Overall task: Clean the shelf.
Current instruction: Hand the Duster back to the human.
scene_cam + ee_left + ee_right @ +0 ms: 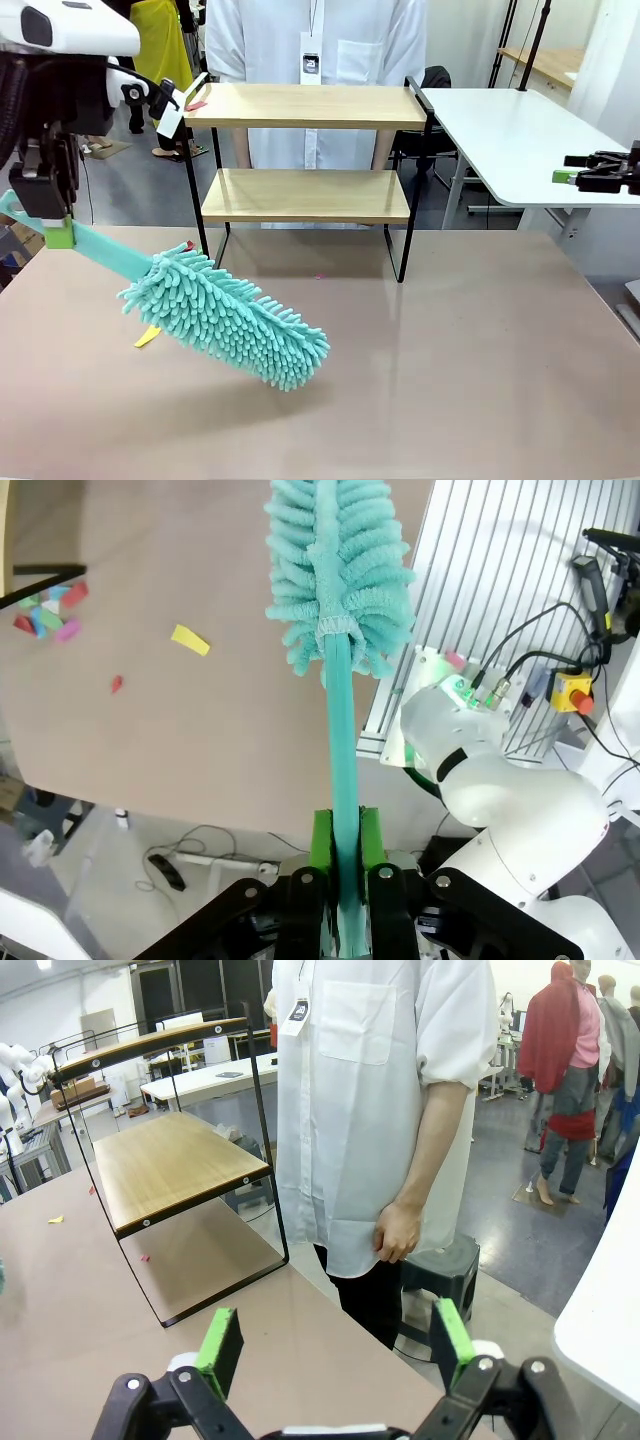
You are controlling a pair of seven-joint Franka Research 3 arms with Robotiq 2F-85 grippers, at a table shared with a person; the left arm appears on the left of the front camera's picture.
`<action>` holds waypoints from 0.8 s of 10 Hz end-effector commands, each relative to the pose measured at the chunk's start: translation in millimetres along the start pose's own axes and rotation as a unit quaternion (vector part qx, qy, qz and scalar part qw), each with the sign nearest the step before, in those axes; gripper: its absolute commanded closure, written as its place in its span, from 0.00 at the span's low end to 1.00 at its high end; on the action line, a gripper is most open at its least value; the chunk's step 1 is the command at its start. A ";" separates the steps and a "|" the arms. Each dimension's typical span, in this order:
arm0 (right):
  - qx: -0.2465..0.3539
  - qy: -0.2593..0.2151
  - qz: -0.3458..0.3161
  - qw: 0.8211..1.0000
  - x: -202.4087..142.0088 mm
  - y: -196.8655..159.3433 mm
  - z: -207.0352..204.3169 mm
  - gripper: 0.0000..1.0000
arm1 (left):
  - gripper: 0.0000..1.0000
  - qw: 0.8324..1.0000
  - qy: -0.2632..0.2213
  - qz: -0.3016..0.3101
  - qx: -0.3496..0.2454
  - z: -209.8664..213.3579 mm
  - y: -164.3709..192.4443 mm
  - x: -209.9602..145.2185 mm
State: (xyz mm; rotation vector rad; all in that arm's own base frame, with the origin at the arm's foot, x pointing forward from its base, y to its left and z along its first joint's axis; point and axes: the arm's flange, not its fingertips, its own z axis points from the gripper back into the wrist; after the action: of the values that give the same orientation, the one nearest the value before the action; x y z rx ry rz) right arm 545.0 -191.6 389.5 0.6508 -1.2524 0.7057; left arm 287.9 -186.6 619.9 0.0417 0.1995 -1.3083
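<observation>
Teal duster (pixel 225 315) clamped by left gripper (pixel 57 232) — shelf (pixel 305 195) behind.
Right gripper (pixel 335 1345) stood wide apart; person (pixel 380 1110) beside shelf.

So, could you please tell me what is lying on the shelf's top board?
On the shelf, the top board carries one small red scrap at its left end; the rest looks bare. The person behind hides nothing on it.

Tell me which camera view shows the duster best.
The front view: the whole duster shows, handle to fluffy head, held by the left tool above the table. The left wrist view shows it lengthwise, tip cut off. The right wrist view gives nothing clear of it.
</observation>
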 end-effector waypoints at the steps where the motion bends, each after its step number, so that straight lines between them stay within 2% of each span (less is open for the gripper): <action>1: 0.001 -0.002 0.003 1.000 3.3 1.4 -1.3 0.00 | 0.87 1.000 -0.007 0.003 -0.005 -2.1 -3.5 -2.0; 8: 0.001 -0.002 0.003 1.000 3.3 1.4 -1.3 0.00 | 0.87 1.000 -0.007 0.003 -0.005 -2.1 -3.5 -2.0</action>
State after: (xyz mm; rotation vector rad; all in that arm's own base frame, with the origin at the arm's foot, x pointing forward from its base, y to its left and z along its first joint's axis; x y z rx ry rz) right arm 545.0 -191.6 389.5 0.6508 -1.2524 0.7057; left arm 287.7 -186.8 619.2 0.0390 0.2009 -1.3085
